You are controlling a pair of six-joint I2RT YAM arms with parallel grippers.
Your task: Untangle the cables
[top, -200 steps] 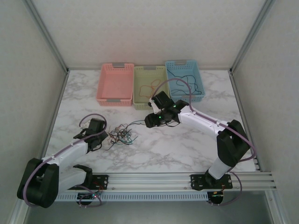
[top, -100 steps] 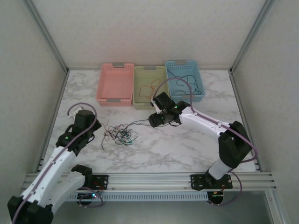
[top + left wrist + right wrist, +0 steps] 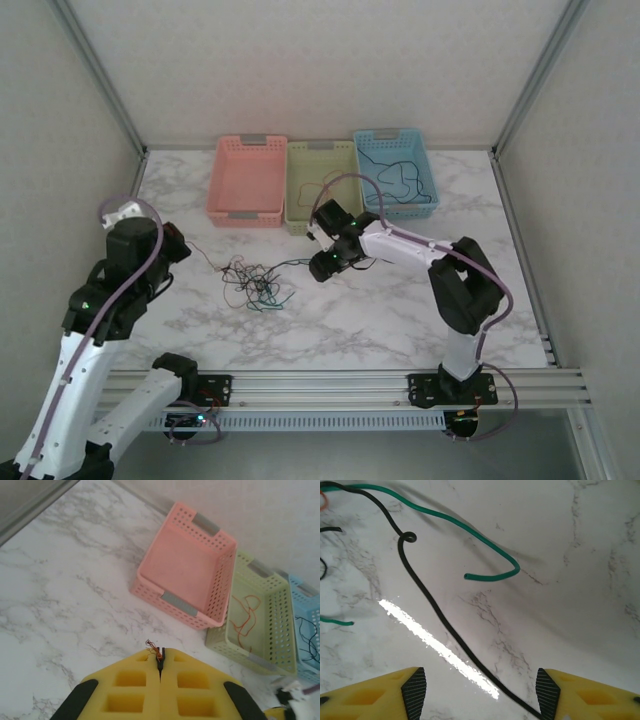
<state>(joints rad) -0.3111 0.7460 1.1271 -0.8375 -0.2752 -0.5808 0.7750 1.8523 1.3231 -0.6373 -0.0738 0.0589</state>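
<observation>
While the left gripper has its jaws clamped on a red cable, the right gripper has its jaws apart above a black cable on the bench.

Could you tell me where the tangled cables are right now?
Top view: the tangled cables lie on the marble table, left of centre, in front of the pink basket.

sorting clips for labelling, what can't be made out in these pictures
- Top view: the tangle is too fine to tell which cable crosses which.
- Left wrist view: the shut left gripper hides all but the tip of the red cable.
- Right wrist view: the black cable is cut off by the bottom edge, inside the open right gripper.
</observation>
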